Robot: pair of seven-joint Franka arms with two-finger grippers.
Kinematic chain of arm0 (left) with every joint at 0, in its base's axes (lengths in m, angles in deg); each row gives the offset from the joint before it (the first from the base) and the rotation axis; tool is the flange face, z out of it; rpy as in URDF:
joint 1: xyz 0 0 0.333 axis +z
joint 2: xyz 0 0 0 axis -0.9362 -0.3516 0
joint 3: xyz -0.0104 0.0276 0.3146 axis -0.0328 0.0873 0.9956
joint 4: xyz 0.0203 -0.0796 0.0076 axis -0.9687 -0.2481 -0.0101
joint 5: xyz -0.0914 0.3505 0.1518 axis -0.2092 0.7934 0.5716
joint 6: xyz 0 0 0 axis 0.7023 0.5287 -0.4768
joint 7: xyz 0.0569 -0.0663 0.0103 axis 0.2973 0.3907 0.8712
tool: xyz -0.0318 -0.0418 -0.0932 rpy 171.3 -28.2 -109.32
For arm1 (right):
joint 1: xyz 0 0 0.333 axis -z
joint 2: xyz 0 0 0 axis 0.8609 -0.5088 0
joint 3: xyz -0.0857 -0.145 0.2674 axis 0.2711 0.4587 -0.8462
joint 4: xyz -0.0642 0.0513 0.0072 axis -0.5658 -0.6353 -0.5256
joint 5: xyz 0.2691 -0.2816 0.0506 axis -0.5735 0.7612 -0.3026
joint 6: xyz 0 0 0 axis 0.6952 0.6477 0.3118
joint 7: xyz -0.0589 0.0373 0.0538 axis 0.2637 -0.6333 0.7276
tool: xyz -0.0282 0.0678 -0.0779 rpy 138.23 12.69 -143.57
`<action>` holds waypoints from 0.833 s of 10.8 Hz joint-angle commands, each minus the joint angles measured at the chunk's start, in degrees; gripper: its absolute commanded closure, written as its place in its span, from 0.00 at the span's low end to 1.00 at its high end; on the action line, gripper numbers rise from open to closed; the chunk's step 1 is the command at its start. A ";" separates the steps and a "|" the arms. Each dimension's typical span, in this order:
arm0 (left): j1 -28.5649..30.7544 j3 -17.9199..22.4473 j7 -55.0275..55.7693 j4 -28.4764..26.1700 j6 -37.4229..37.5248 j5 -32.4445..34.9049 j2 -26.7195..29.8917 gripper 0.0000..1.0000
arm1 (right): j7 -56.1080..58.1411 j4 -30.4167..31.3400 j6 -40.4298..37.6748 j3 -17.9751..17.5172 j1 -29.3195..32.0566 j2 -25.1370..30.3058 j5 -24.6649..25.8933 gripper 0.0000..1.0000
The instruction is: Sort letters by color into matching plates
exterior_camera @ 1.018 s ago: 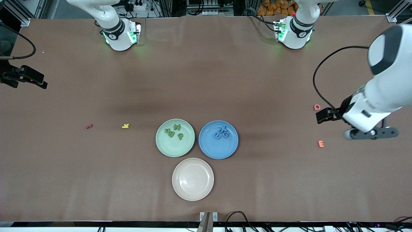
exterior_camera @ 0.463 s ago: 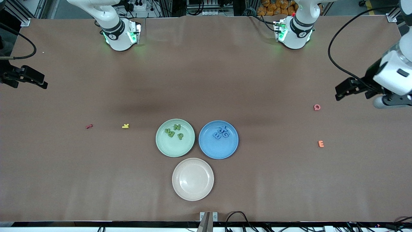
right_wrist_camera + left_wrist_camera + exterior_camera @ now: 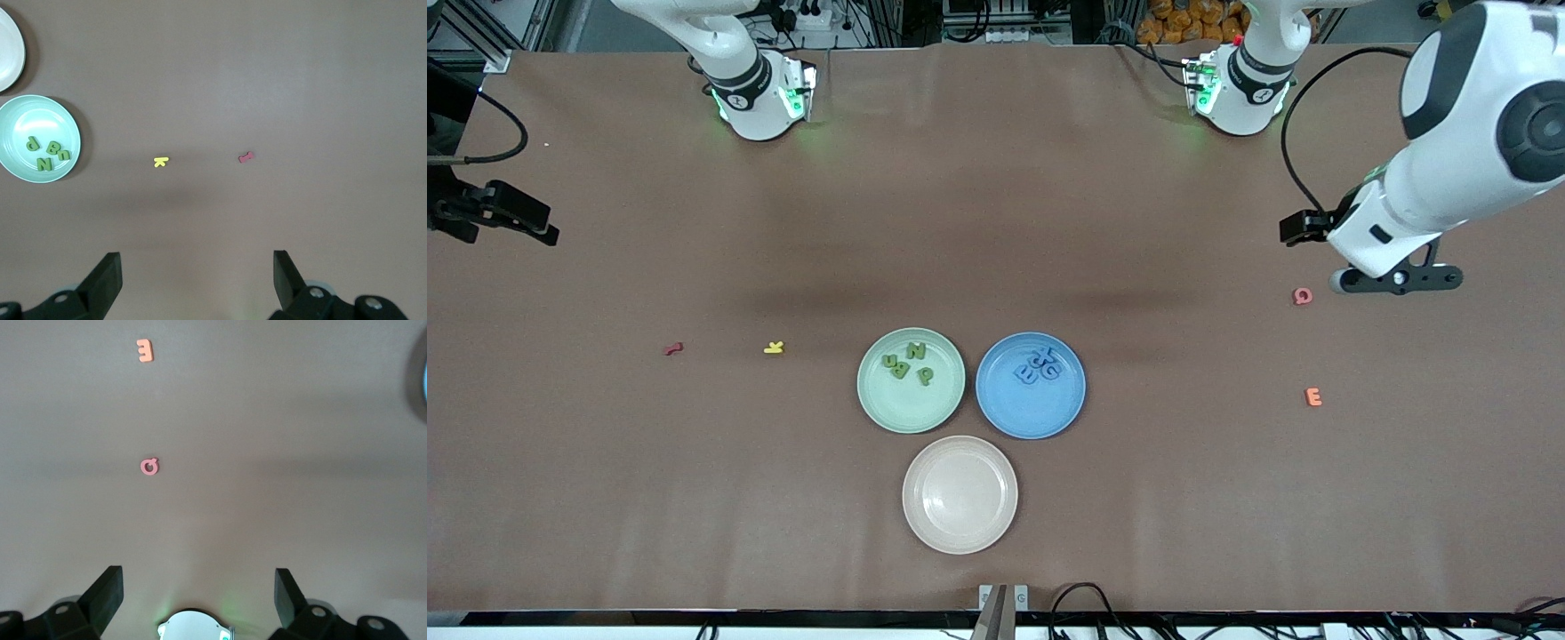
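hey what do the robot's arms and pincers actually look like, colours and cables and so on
Both arms are glossy white with dark grey joint caps and black bands, and green lights glow at their bases. The left pincer and right pincer have chunky black fingers on black mounts. A black cable loops beside the left arm's white forearm; another runs by the right arm.

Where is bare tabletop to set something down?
Open brown tabletop between the robot bases and the mint green plate. Crowded where that plate, the blue plate and the beige-pink plate cluster.
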 commanded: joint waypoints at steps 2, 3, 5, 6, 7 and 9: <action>-2.39 4.68 -1.86 -2.70 -9.59 -1.43 2.51 0.00 | -0.87 -0.26 -0.10 -1.21 1.14 0.10 0.87 0.00; -2.92 5.74 -1.94 -1.57 -13.19 -1.34 2.52 0.00 | -0.87 -0.26 -0.10 -1.21 1.14 0.10 0.79 0.00; -2.84 5.84 -2.82 0.89 -15.42 -1.43 2.34 0.00 | -0.87 -0.26 -0.02 -1.21 1.14 0.10 0.79 0.00; -2.84 5.92 -3.43 2.12 -15.43 -1.43 2.25 0.00 | -0.87 -0.26 -0.10 -1.21 1.14 0.10 0.79 0.00; -3.10 6.27 -4.22 3.44 -15.43 -1.08 2.17 0.00 | -0.87 -0.26 -0.02 -1.21 1.14 0.01 0.79 0.00; -3.19 6.28 -4.32 5.55 -14.64 -1.34 1.99 0.00 | -0.87 -0.26 -0.02 -1.21 1.14 0.01 0.79 0.00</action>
